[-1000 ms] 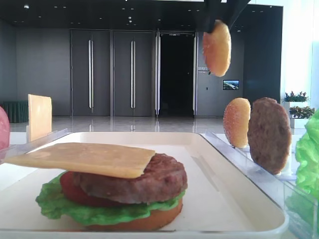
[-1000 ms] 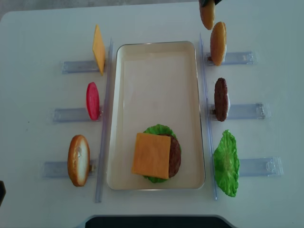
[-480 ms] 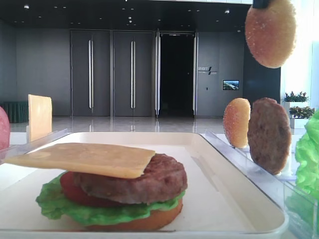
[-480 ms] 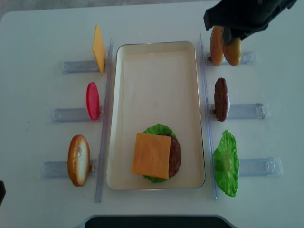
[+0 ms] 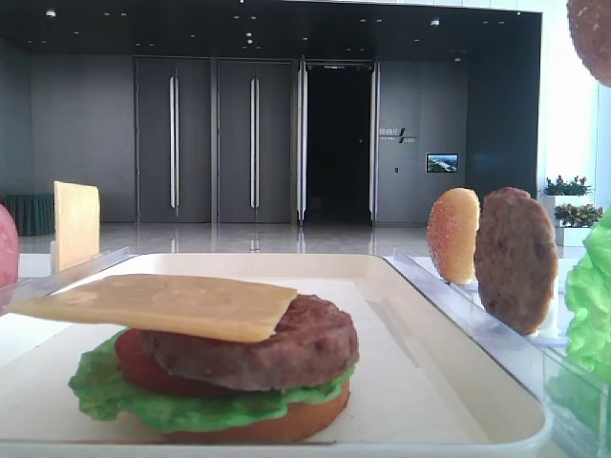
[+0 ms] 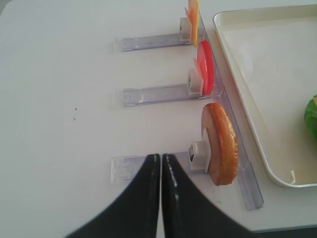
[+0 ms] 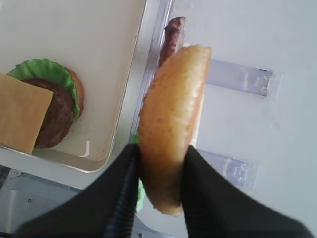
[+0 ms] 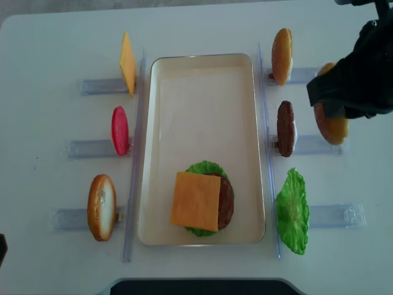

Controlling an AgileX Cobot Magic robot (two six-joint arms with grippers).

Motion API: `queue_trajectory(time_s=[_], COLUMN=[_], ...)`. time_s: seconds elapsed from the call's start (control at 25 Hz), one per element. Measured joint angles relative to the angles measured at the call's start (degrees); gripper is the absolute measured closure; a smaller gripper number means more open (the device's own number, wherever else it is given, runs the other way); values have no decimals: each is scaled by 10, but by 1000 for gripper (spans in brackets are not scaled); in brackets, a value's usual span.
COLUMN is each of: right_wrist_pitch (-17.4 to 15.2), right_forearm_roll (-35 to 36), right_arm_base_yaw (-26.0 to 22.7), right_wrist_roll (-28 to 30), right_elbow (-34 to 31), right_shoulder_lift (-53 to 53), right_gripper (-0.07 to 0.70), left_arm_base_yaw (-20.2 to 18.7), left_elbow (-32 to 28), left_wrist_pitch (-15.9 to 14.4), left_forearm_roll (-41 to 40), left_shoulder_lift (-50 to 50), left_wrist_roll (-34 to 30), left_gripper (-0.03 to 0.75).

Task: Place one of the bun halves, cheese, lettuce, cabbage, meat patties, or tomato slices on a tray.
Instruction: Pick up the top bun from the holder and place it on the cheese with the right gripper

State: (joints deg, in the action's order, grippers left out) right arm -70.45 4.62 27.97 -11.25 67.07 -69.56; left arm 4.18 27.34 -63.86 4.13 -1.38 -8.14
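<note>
My right gripper (image 7: pixel 158 163) is shut on a golden bun half (image 7: pixel 171 124), held on edge above the table to the right of the racked meat patty (image 8: pixel 285 128). The overhead view shows that bun half (image 8: pixel 332 128) under the dark arm (image 8: pixel 359 74); in the low front view it (image 5: pixel 594 33) sits at the top right corner. The cream tray (image 8: pixel 202 56) carries a stack: cheese (image 8: pixel 195 201) on a patty (image 8: pixel 226 203), over lettuce (image 8: pixel 206 167). My left gripper (image 6: pixel 161 156) is shut and empty, hovering left of another bun half (image 6: pixel 220 144) in its rack.
Clear racks flank the tray. On the left stand a cheese slice (image 8: pixel 127 63), a tomato slice (image 8: pixel 120 130) and a bun half (image 8: pixel 101 207). On the right stand a bun half (image 8: pixel 282 55) and a lettuce leaf (image 8: pixel 292 211).
My right gripper has carried the bun half from the back right rack toward the front and right, ending beside the patty rack. The left gripper has not moved.
</note>
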Motion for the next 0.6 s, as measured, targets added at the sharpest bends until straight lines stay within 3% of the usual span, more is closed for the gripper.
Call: queue_trajectory(time_s=[0.6], right_wrist_pitch=[0], right_forearm_roll=[58], right_arm_base_yaw=[0], right_wrist_roll=[-12], right_elbow=[-110], right_shoulder_lift=[126], right_gripper=[440], left_arm_base_yaw=[0], left_elbow=[0], left_wrist_pitch=[0], left_forearm_roll=[0], left_shoulder_lift=[0], left_wrist_roll=[0], left_gripper=[715])
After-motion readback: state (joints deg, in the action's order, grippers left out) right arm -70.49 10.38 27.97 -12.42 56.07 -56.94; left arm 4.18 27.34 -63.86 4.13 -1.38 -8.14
